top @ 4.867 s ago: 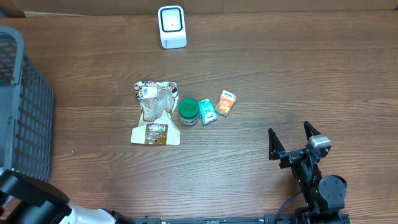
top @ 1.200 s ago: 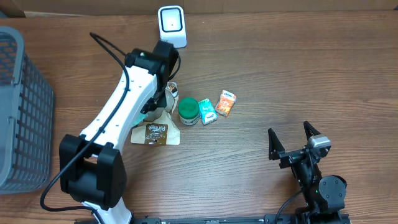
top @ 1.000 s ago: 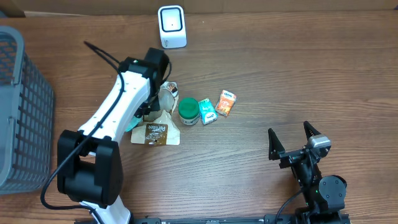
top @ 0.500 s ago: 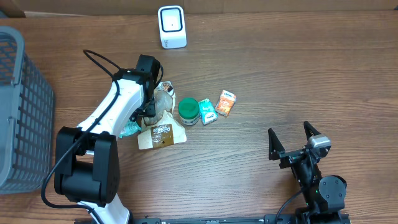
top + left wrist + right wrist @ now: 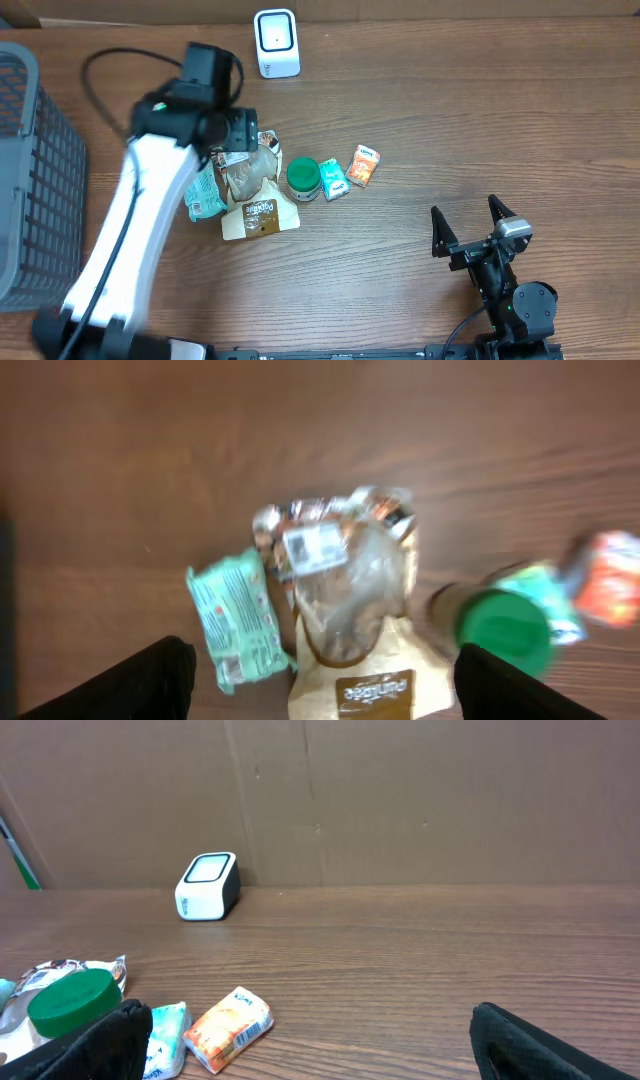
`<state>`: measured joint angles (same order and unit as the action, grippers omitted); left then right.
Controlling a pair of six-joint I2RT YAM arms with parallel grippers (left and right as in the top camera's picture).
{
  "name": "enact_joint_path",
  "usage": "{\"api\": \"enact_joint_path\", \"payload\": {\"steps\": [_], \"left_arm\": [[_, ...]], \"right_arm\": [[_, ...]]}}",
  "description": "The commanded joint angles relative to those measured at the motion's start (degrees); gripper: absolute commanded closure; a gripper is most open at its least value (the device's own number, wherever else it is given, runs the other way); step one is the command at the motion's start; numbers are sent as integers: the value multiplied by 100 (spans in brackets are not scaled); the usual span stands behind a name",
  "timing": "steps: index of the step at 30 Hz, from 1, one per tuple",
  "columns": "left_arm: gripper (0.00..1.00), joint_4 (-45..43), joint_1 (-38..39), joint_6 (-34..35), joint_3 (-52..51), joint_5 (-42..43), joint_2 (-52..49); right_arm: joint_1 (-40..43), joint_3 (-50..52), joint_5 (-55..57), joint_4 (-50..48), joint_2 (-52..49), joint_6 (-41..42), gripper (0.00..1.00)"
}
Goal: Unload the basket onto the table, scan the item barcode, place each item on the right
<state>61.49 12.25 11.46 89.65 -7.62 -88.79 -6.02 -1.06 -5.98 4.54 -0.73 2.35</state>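
The white barcode scanner [image 5: 277,42] stands at the table's back edge. Several items lie mid-table: a green packet [image 5: 238,622], a brown snack bag [image 5: 355,600] with a clear window, a green-lidded jar [image 5: 303,177], a teal packet [image 5: 333,178] and an orange packet [image 5: 228,1025] whose barcode shows. My left gripper [image 5: 322,655] hangs open high above the green packet and the bag, holding nothing. My right gripper [image 5: 310,1012] rests open near the front right, apart from all items.
A grey mesh basket [image 5: 40,170] stands at the left edge. The left arm [image 5: 150,190] reaches over the table's left half. A cardboard wall [image 5: 400,800] rises behind the scanner.
My left gripper has opened and let go of the green packet, which now lies left of the brown bag. The arm has lifted away. The bag has shifted slightly. The right arm has not moved.
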Motion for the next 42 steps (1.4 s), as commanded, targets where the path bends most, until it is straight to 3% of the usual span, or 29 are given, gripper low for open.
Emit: {"api": "enact_joint_path", "payload": {"steps": [1,6,13,19,21,42], "left_arm": [[12,44,-240,-927,160,428,560],[9,151,-1130,-1014,160,730,1012],[6,138,-2409,-1707,160,2159,1091],[4,129,-3073,-2046,157,2229,1016],[0,133,-3195,-2048,157,2232,1016],[0,109,-3257,-2048,157,2186,1003]], "right_arm": [[22,59,-9,-26,57,24,0],[22,59,-9,-24,57,24,0],[22,59,-9,-24,57,24,0],[22,59,-9,-26,57,24,0],[22,59,-9,-26,57,24,0],[20,59,-9,-26,57,22,0]]}}
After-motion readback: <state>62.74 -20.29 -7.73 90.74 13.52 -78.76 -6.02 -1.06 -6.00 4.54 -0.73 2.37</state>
